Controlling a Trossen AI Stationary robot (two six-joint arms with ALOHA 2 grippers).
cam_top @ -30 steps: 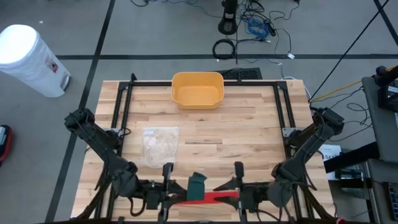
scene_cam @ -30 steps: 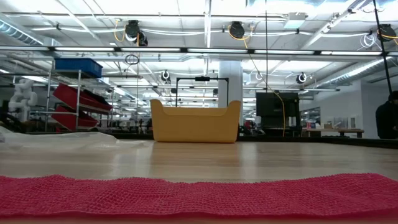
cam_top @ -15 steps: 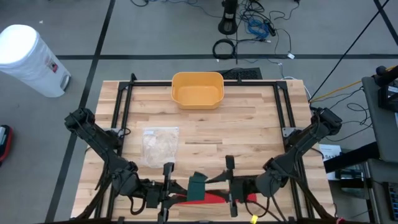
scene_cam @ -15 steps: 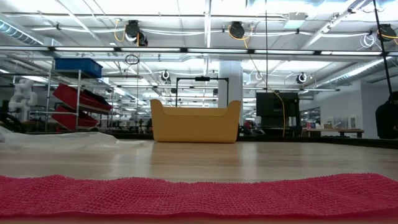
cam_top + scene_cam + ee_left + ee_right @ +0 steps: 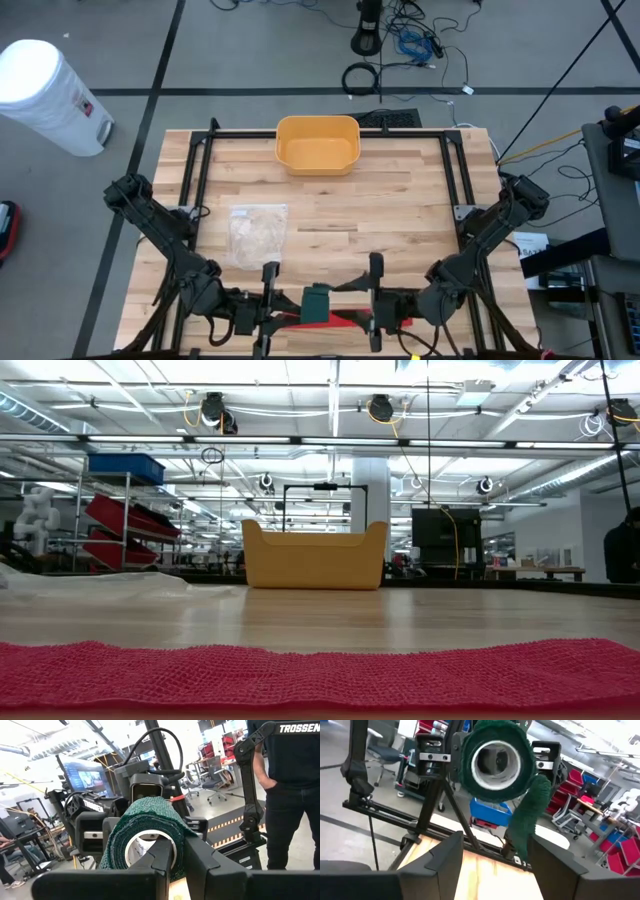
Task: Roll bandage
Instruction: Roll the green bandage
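We hold the green bandage roll [image 5: 147, 840] high above the table's near edge, between the two arms; a loose green tail [image 5: 526, 815] hangs from it. Our left gripper [image 5: 172, 857] is pinching the roll's white core. Our right gripper [image 5: 495, 855] faces it from close by, fingers spread and gripping nothing. A red bandage [image 5: 320, 672] lies flat along the near edge of the table [image 5: 400, 205], with a clear bag [image 5: 258, 232] and a yellow bin [image 5: 317, 144] farther back. We judge the risk is the tail: unheld, it could slacken and wind crooked or loose.
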